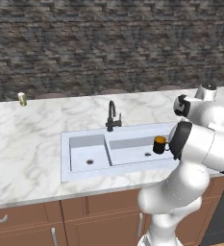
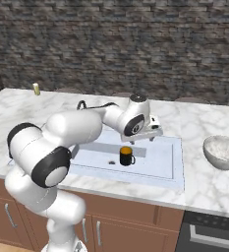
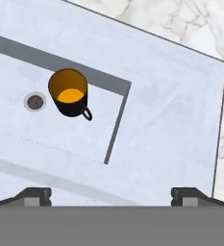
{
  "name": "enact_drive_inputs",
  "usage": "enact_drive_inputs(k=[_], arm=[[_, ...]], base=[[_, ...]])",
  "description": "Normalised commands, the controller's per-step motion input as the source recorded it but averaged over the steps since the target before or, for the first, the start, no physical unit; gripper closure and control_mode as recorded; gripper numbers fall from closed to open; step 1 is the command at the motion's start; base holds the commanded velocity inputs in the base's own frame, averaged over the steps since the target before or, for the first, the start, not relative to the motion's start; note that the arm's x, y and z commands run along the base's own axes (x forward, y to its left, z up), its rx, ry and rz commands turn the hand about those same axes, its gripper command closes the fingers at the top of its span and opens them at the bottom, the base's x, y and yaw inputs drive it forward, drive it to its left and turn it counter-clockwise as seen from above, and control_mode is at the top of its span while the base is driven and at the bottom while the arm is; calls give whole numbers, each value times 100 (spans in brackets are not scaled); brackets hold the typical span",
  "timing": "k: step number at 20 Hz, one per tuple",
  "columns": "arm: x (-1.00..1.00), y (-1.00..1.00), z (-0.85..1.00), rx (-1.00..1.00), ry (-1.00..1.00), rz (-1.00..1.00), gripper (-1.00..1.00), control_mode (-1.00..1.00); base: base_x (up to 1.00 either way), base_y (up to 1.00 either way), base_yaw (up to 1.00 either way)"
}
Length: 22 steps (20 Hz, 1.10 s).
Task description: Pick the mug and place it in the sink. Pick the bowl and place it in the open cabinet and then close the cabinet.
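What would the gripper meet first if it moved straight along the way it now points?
Probably the sink, near its right rim. The open gripper points down at it; the mug stands off to one side.

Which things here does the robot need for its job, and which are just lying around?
For the job: mug standing in the sink; bowl on the counter; open gripper above the sink.

Just lying around: little yellowish jar; black faucet.
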Motion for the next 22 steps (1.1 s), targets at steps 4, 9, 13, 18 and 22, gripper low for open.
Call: enact_drive_inputs(k=[4,9,13,18,22], arm=[[0,-33,2,-1,4,-29,-100,-100],[0,-44,0,0,-1,-23,-100,-100],[0,-45,0,0,-4,-15,-100,-100],[0,-40,1,0,-2,-7,-100,-100],[-2,-33,6,0,-10,-21,-100,-100]], base=[[0,0,0],[0,0,0],[0,0,0],[0,0,0],[0,0,0]])
